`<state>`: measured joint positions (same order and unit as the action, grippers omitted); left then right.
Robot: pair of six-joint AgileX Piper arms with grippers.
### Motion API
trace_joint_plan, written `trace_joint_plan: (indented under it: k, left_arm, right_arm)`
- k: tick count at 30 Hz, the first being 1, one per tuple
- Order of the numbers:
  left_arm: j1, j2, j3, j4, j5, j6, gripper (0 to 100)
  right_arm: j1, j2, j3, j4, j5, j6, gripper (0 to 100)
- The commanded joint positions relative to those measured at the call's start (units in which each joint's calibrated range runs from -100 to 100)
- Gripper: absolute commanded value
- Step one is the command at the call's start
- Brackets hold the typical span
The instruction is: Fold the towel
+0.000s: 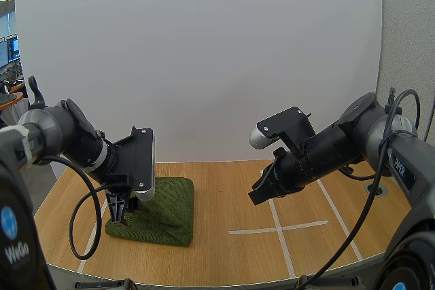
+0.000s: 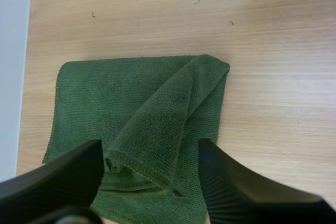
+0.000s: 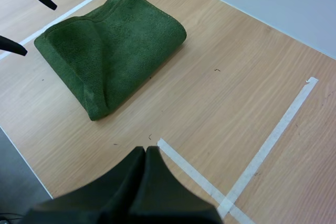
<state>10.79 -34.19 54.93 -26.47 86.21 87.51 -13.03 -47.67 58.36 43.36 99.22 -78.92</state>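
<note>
The left tool (image 1: 117, 212) is hanging right over the green towel (image 1: 166, 212) with its fingers spread wide, ribbed faces turned to each other and nothing pinched between them. The towel is lying on the tabletop (image 1: 224, 191) directly beneath this tool, already doubled into a thick pad. I'm reading that wide spread as room for cloth: the tool is straddling the hem nearest it, which looks to me like a setup for tidying the loose layer or taking one more fold. The right tool (image 1: 257, 195) is hovering over bare wood, well apart from the towel, its fingers pressed together into one dark wedge and carrying nothing. I'm judging it is being kept aside so the left arm has room. The high view is giving us both arms and the open gap between them, but the left wrist is covering part of the cloth. The left wrist view is showing what that hides: a flap lying diagonally across the top layer and a rumpled hem between the spread fingers. The right wrist view is offering the low angle, with the rounded fold edge facing the right tool and the white tape cross (image 3: 273, 135) to the right of its fingers.
</note>
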Motion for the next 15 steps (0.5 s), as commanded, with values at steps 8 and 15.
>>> trace_joint_plan:
  k: [8,15]
  left_arm:
    - [-0.14,11.8,0.1,-2.4,-3.5,5.8,85]
    - [-0.14,15.7,0.1,-2.1,-8.4,5.8,85]
  right_arm:
    - [-0.3,-0.7,0.3,-0.4,0.8,0.4,0]
    - [-0.3,-0.7,0.3,-0.4,0.8,0.6,0]
